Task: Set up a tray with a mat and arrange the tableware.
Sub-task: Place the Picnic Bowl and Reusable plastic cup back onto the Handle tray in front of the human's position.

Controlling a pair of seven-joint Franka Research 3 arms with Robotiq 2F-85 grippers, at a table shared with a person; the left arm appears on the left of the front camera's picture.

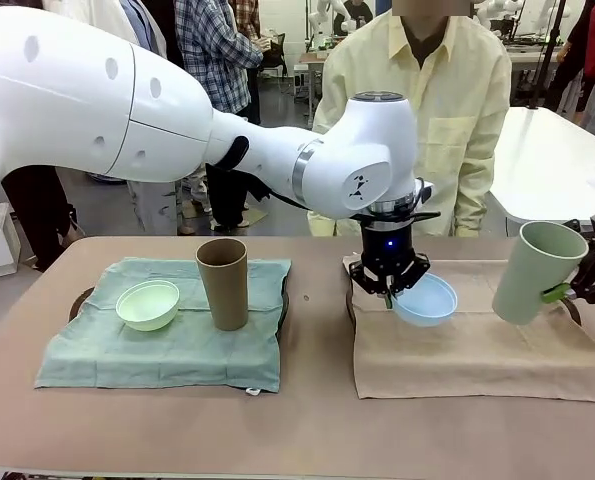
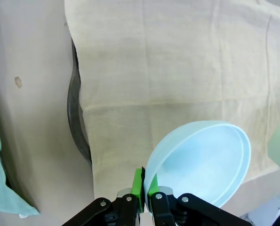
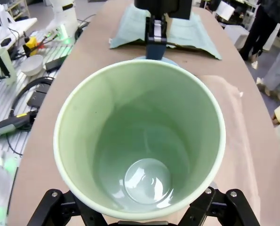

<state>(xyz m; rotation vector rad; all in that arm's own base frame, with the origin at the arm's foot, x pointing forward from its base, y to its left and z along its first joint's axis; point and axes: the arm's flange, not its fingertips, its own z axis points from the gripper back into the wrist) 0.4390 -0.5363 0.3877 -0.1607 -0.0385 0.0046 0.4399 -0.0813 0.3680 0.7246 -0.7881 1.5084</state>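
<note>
Here the left arm reaches across the middle of the surface (image 1: 307, 440), and the left gripper (image 1: 388, 290) pinches the rim of the light blue bowl (image 1: 426, 300) between its pressed-together fingers. In the left wrist view the green pads (image 2: 138, 184) clamp the bowl's thin wall from inside and outside, and the bowl hangs tilted on its side, its opening turned toward the camera. The bowl is held over the left part of the beige mat (image 1: 472, 350), which lies toward the right end of the surface; whether the bowl's lower edge touches the mat cannot be told. A dark tray rim (image 2: 76, 117) shows under the left edge of that mat.

The right gripper (image 1: 565, 292) comes in at the right edge of the surface and holds the pale sage green cup (image 1: 533, 271), its fingers spread around the cup's lower body. The cup leans with its mouth tipped away from the left arm, over the right side of the beige mat. The right wrist view looks into the cup's glossy inside (image 3: 142, 141), with the black fingers at the bottom of the view, below its rim.

Toward the left end of the surface lies a green mat (image 1: 167, 345), slightly rumpled. On it the tan brown cup (image 1: 223, 282) stands upright near the mat's middle, and the pale mint green bowl (image 1: 148, 304) sits just beside it, toward the left edge, tipped a little toward the camera.

A person in a pale yellow shirt (image 1: 427, 110) stands at the far edge of the surface.
</note>
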